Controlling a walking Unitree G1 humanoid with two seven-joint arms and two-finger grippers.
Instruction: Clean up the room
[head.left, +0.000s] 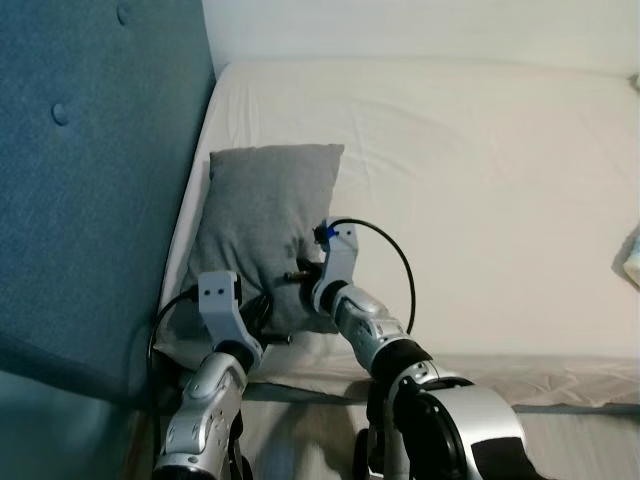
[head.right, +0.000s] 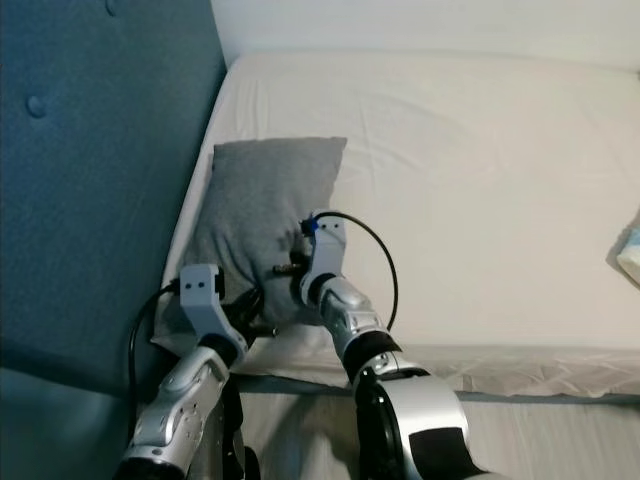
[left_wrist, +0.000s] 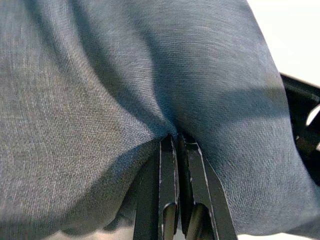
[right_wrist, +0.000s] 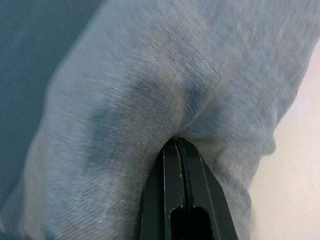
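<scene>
A grey pillow (head.left: 265, 220) lies on the white bed (head.left: 480, 180), close against the teal headboard (head.left: 90, 180). My left gripper (head.left: 262, 322) pinches the pillow's near lower edge; up close its fingers (left_wrist: 172, 170) are pressed together with grey fabric (left_wrist: 115, 95) bunched at the tips. My right gripper (head.left: 308, 262) holds the pillow's right side a little higher. In the right wrist view its fingers (right_wrist: 176, 165) are closed into a fold of the pillow (right_wrist: 150, 90).
The mattress stretches wide and bare to the right of the pillow. A pale blue-white item (head.left: 632, 255) peeks in at the bed's right edge. The near mattress edge (head.left: 520, 375) runs just ahead of my body, with floor below.
</scene>
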